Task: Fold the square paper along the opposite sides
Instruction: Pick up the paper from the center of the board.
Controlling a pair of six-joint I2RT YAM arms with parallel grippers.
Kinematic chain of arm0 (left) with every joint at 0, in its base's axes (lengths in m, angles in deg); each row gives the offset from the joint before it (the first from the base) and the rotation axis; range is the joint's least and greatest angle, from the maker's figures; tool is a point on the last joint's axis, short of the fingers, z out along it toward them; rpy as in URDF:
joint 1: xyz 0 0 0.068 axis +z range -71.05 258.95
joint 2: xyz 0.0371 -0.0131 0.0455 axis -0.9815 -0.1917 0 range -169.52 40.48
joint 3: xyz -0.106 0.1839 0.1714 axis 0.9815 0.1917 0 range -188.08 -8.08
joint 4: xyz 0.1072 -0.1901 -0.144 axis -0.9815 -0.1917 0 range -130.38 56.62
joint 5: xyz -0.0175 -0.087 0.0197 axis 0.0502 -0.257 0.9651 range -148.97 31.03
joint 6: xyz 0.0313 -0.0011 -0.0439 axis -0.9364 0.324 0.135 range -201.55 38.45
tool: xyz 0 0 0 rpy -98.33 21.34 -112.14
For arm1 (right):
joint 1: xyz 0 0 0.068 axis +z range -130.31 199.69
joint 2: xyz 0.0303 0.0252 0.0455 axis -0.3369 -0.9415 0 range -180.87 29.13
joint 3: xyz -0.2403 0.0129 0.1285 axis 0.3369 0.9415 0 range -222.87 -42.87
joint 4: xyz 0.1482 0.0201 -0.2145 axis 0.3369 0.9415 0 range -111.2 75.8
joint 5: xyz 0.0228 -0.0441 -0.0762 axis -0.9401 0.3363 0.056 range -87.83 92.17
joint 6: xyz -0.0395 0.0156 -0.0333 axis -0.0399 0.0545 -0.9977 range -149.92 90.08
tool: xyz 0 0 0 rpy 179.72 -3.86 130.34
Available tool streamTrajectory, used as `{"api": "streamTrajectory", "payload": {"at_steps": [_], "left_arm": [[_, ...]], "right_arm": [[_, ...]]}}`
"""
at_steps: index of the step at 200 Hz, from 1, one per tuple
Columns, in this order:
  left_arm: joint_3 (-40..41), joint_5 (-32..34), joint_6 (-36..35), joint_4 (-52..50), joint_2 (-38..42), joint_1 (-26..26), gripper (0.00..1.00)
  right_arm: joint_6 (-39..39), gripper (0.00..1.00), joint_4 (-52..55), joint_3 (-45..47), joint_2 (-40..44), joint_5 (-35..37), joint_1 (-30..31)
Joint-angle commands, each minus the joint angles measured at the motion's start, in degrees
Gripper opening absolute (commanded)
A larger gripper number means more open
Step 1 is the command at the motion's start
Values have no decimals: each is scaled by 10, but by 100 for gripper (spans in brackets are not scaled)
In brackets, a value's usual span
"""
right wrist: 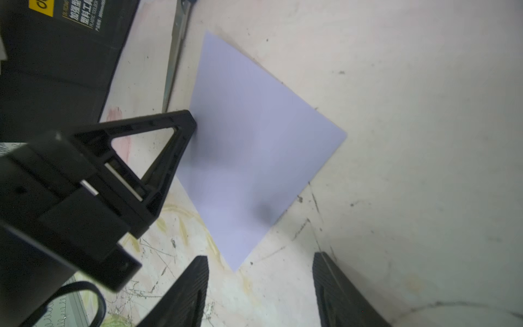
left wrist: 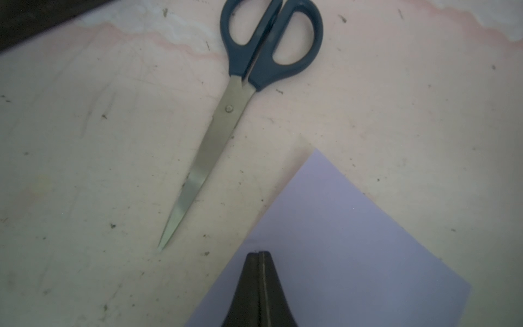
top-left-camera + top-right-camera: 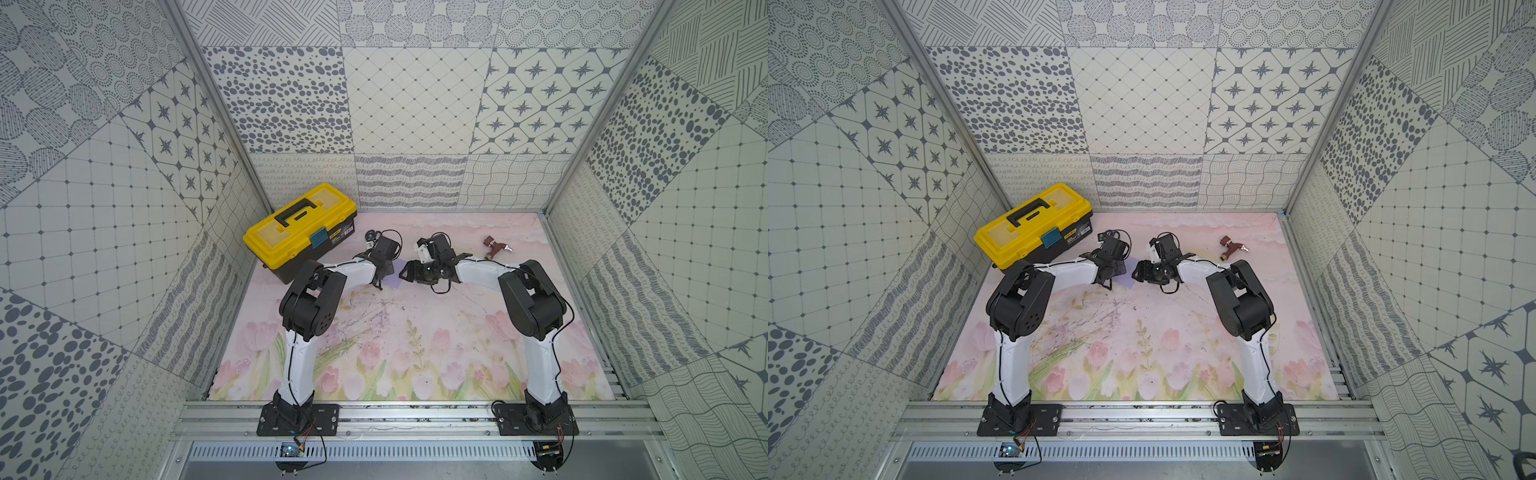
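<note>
The square paper (image 1: 254, 136), pale lavender, lies flat on the floral mat between the two arms; both top views show only a sliver of it (image 3: 394, 280) (image 3: 1128, 277). My left gripper (image 2: 259, 252) is shut, with a bit of the paper between its jaws. Its tip rests on the paper near one edge, and the right wrist view shows it as a black wedge (image 1: 192, 124). My right gripper (image 1: 260, 256) is open just above the mat. One corner of the paper points into the gap between its fingers. In a top view both grippers (image 3: 380, 283) (image 3: 405, 272) face each other across the paper.
Blue-handled scissors (image 2: 226, 113) lie closed on the mat just beyond the paper. A yellow and black toolbox (image 3: 299, 228) stands at the back left, close to the left arm. A small brown metal fitting (image 3: 494, 245) lies at the back right.
</note>
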Motion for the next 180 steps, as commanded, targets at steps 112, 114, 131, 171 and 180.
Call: {"api": "streamTrajectory", "payload": {"at_steps": [112, 114, 131, 171, 180], "left_arm": [[-60, -295, -85, -242, -56, -10, 0], [-60, -296, -85, -241, -57, -10, 0], [-61, -303, -89, -237, -60, -8, 0], [-59, -319, -92, -227, -61, -5, 0], [-57, -323, -93, -225, -61, -5, 0]], "right_arm": [[67, 66, 64, -109, -113, 63, 23], [68, 66, 64, -110, -114, 63, 24], [74, 66, 68, -119, -121, 59, 29], [77, 67, 71, -117, -119, 63, 31], [79, 67, 72, -123, -123, 56, 31]]}}
